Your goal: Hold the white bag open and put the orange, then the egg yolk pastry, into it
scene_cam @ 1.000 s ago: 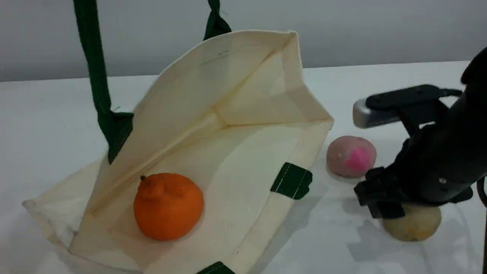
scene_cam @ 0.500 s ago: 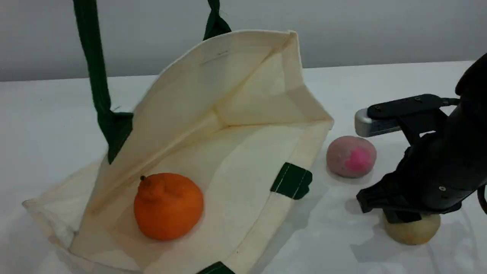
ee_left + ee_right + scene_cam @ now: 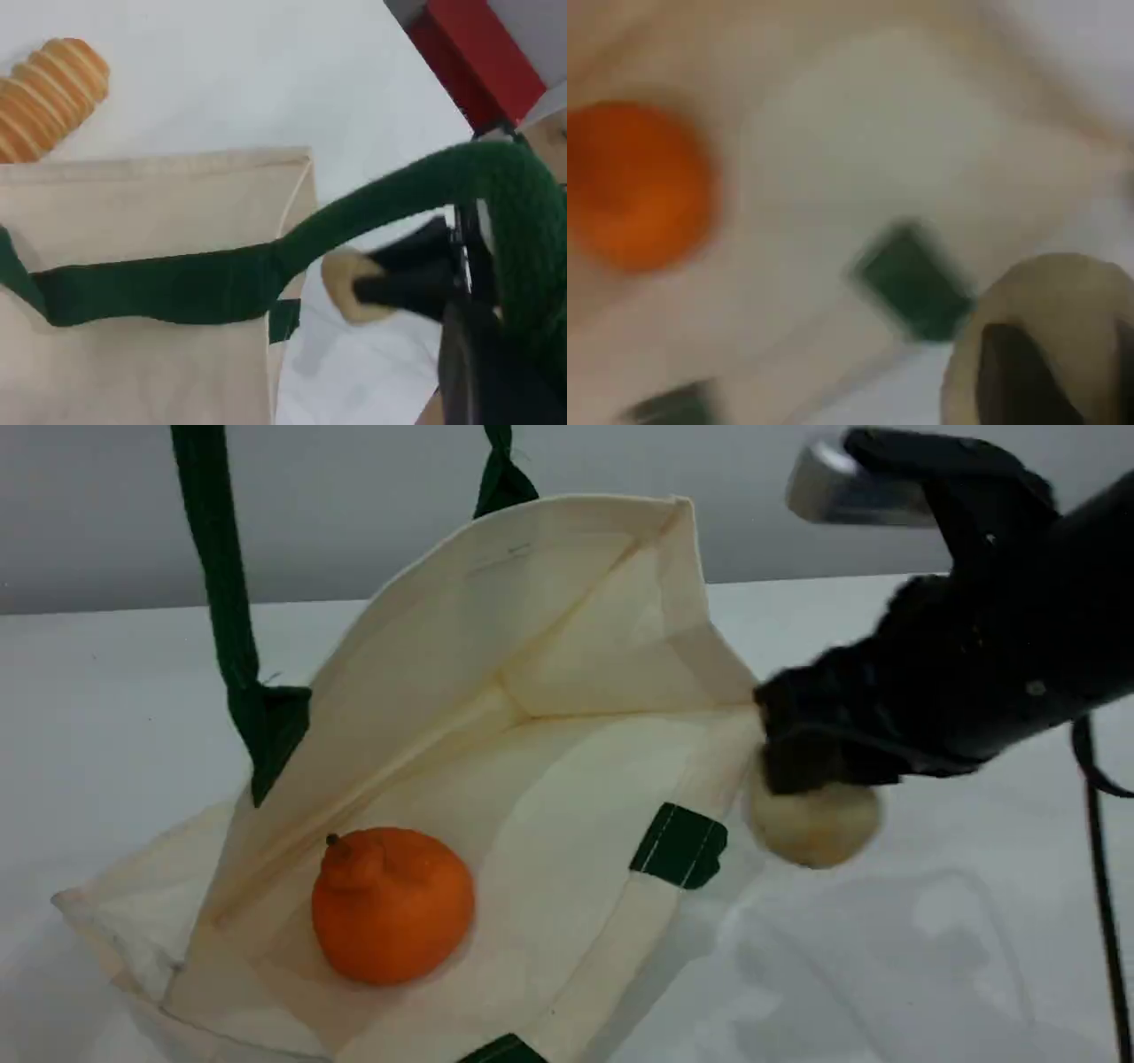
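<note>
Right end effector [image 3: 811,779] clamped from above on the egg yolk pastry [image 3: 813,824], black fingers pressed onto its top, ball lifted clear of the table [image 3: 930,957] and hanging just beside the right rim of the white bag [image 3: 532,691], level with the green tab [image 3: 679,845] sewn on that rim. Seen from the right wrist view, blurred: pastry [image 3: 1045,336] at lower right with a dark fingertip [image 3: 1019,381] over it, green tab [image 3: 912,283] just left of it, orange [image 3: 633,181] farther left inside the bag. Left end effector pressed together, out of the scene view; in the left wrist view only a dark part of it at the bottom right edge, with the dark green handle [image 3: 372,230] looping up toward that corner, so gripped on the strap as far as can be told. Bag mouth held wide open, upper side raised by the taut handle [image 3: 221,602], lower side lying flat on the table. Orange [image 3: 392,903] resting inside the bag on the lower panel, toward the bag's left front, stem up, well apart from the pastry. In the left wrist view, a striped bread roll [image 3: 49,93] on the table beyond the bag's far edge, apart from the bag [image 3: 133,372].
</note>
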